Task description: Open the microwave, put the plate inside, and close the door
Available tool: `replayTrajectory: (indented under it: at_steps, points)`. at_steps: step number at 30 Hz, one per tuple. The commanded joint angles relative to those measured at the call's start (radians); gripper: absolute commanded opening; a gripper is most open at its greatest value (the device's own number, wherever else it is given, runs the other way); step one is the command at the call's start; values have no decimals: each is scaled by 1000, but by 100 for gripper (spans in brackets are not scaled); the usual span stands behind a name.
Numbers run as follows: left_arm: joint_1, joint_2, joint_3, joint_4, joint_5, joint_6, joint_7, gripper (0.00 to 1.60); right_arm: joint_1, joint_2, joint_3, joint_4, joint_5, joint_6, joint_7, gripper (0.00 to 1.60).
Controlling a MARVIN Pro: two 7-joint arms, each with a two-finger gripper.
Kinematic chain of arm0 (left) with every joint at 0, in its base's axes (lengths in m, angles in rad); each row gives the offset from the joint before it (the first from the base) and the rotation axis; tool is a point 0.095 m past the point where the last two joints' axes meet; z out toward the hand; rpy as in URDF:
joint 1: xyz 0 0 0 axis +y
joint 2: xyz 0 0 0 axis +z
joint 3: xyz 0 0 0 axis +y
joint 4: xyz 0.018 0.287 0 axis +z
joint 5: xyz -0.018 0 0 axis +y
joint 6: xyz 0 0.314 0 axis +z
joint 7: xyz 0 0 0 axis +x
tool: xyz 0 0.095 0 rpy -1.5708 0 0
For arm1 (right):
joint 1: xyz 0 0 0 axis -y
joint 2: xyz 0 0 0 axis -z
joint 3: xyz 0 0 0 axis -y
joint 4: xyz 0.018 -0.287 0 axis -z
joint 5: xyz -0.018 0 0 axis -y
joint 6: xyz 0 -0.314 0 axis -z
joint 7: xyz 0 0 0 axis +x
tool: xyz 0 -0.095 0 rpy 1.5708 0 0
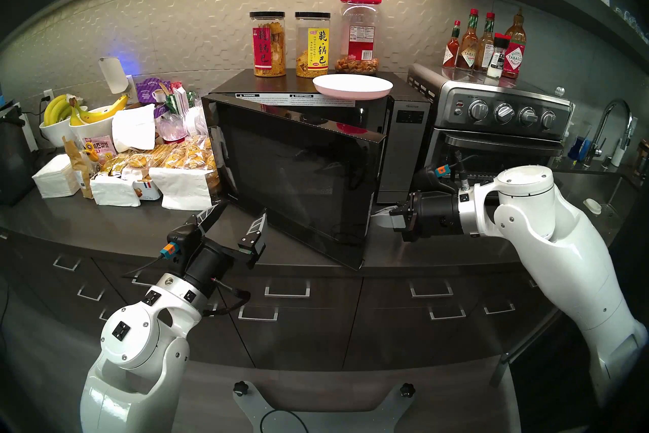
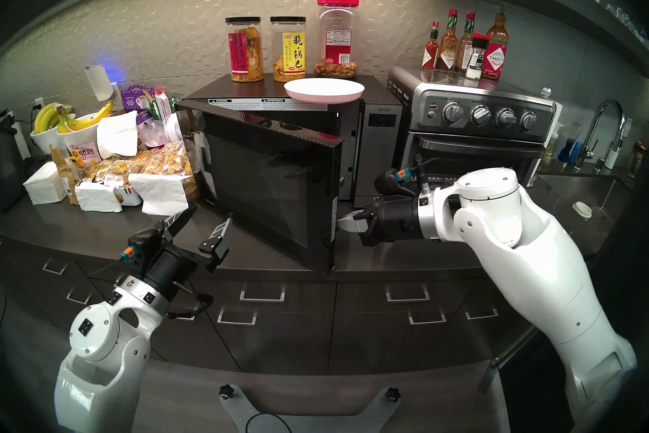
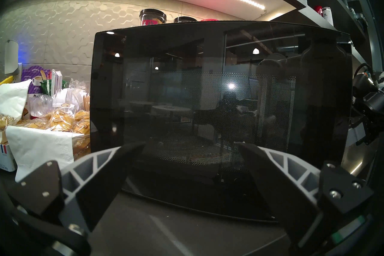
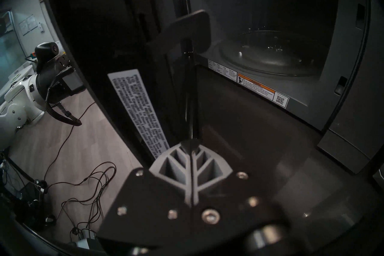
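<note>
— Right gripper (image 4: 192, 141), clenched empty, is set behind the half-swung door (image 1: 298, 175); left gripper (image 1: 233, 216) is spread.
— The plate (image 1: 352, 87) is left atop the microwave (image 1: 404, 140); loading and closing remain.

Door (image 1: 298, 175) glossy black glass; plate (image 1: 352, 87) smooth white; toaster oven (image 1: 491, 126) brushed steel; countertop (image 1: 105, 225) matt dark.
</note>
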Motion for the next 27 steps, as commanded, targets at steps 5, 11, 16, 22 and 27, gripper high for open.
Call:
replayTrajectory:
  at_steps: [5,11,16,22,27]
  points:
    - [0,1,2,-20,1,-1,-2,160,36,15,-10,-5,3,-22,65,0]
    - [0,1,2,-20,1,-1,-2,160,24,34,5,-26,14,-18,88,0]
    - [0,1,2,-20,1,-1,-2,160,5,48,18,-60,26,-7,98,0]
    - [0,1,2,-20,1,-1,-2,160,-24,56,34,-104,36,3,93,0]
    - [0,1,2,-20,1,-1,-2,160,-38,54,43,-128,41,14,86,0]
